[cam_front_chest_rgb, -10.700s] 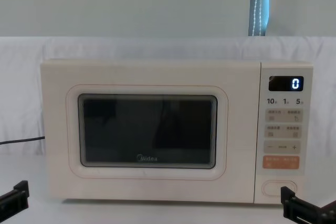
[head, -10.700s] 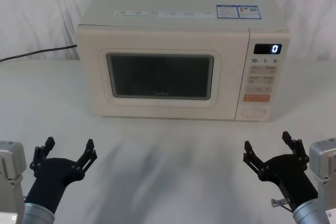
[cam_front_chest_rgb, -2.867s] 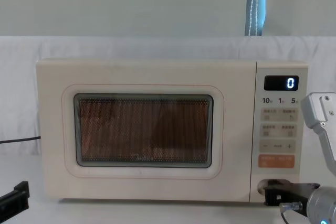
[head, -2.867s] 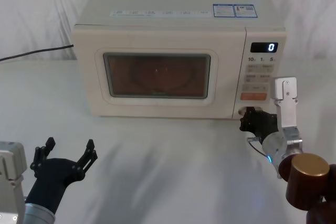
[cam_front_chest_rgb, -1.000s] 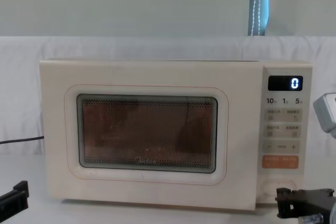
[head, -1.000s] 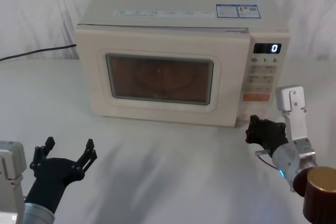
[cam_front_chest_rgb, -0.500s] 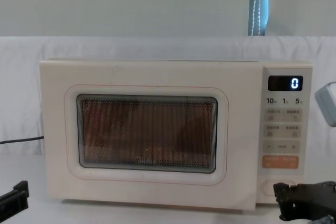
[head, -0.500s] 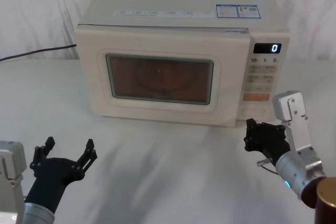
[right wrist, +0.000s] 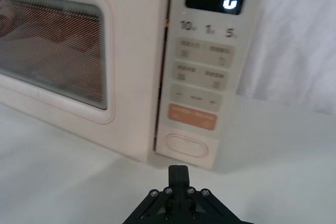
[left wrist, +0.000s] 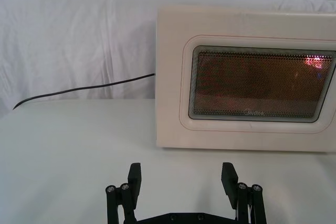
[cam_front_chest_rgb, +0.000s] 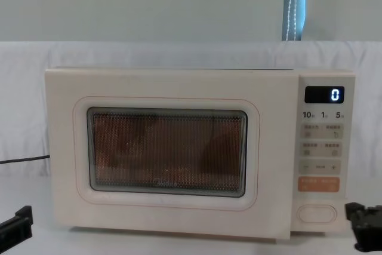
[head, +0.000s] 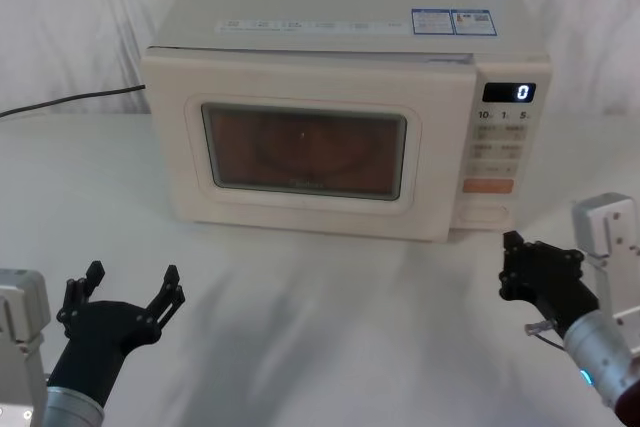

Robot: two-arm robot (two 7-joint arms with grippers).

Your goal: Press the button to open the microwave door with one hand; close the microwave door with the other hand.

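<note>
Head view: the microwave door (head: 305,152) stands popped slightly ajar at center frame, its right edge forward of the control panel (head: 498,152), the window glowing orange inside. The button (head: 483,213), at the panel's foot, is in full view here, just right of that door edge; the right wrist view shows it whole (right wrist: 184,146) too, with a dark gap running up between door and panel. The right gripper (head: 540,277) hangs at lower right, apart from the panel, fingers pressed together, holding nothing. The left gripper (head: 122,297) sits at lower left with fingers spread wide, a broad stretch of bare white table (head: 320,327) between it and the door. In the chest view both grippers are clipped by the bottom corners, and the door's tilt is hard to judge there. A black cord (head: 70,100) trails off the left edge.
</note>
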